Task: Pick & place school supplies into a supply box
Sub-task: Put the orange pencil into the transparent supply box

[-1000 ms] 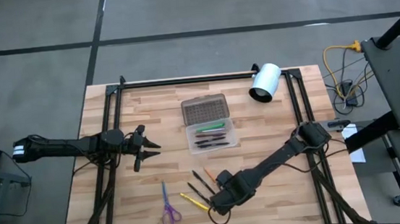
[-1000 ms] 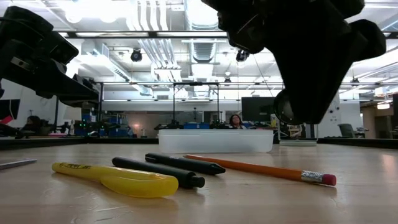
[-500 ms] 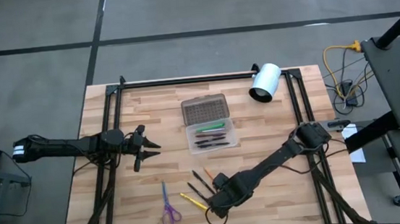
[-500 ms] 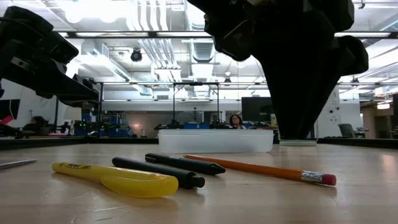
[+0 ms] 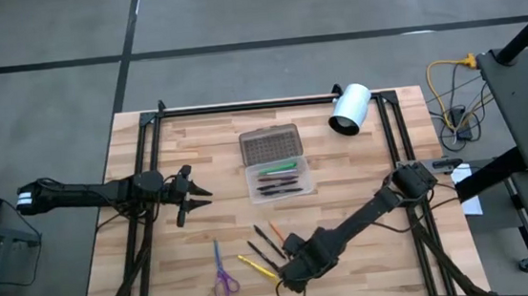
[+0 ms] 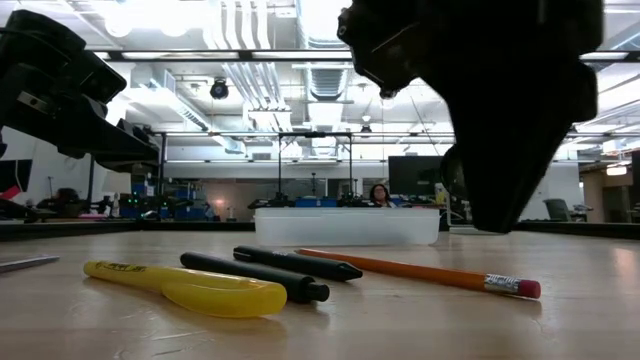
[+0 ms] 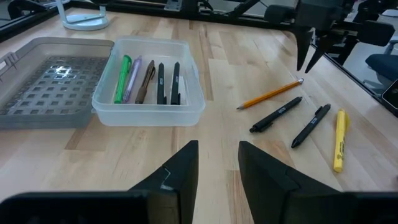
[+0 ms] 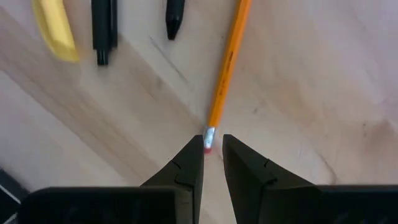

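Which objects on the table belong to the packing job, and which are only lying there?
Belong to the job:
- clear plastic supply box with grey textured lid
- orange pencil
- two black pens
- yellow highlighter
- purple-handled scissors
- right gripper, over the pencil's eraser end

Just lying about:
- white cylinder
- idle left gripper

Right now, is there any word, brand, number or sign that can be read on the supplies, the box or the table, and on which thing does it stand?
Yellow highlighter: dark print on its barrel, too blurred to read.
Orange pencil: a faint dark mark on its side, too small to read.
Black pens: small white print on their barrels, too small to read.
Supply box, white cylinder: no text visible.
Nothing can be quoted.
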Robot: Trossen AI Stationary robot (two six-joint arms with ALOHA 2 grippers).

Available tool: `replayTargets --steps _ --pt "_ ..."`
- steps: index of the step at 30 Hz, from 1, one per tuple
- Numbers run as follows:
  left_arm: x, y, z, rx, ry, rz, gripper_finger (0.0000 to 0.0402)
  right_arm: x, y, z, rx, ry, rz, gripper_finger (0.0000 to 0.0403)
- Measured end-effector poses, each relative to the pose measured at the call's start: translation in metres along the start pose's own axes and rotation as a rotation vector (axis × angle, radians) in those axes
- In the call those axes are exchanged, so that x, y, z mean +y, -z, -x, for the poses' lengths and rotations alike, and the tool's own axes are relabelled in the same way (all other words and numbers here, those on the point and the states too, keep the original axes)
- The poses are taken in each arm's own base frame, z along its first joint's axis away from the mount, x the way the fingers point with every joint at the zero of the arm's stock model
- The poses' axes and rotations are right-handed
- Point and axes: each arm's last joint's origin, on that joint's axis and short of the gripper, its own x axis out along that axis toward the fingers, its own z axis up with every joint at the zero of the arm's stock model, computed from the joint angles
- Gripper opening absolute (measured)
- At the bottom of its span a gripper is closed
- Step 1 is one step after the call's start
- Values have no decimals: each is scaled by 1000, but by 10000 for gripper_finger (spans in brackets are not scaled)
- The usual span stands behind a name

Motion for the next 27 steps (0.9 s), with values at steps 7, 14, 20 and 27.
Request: replayTargets --steps 7,14,20,27 --pt "0 0 0 0 0 0 99 -1 2 -2 -1 5 3 52" --pt "0 0 0 0 0 0 99 4 5 -18 32 -11 6 52" --pt "0 0 0 0 0 0 99 5 6 -22 60 -17 19 52" --pt "0 0 0 0 0 0 99 5 6 -28 66 -4 25 52"
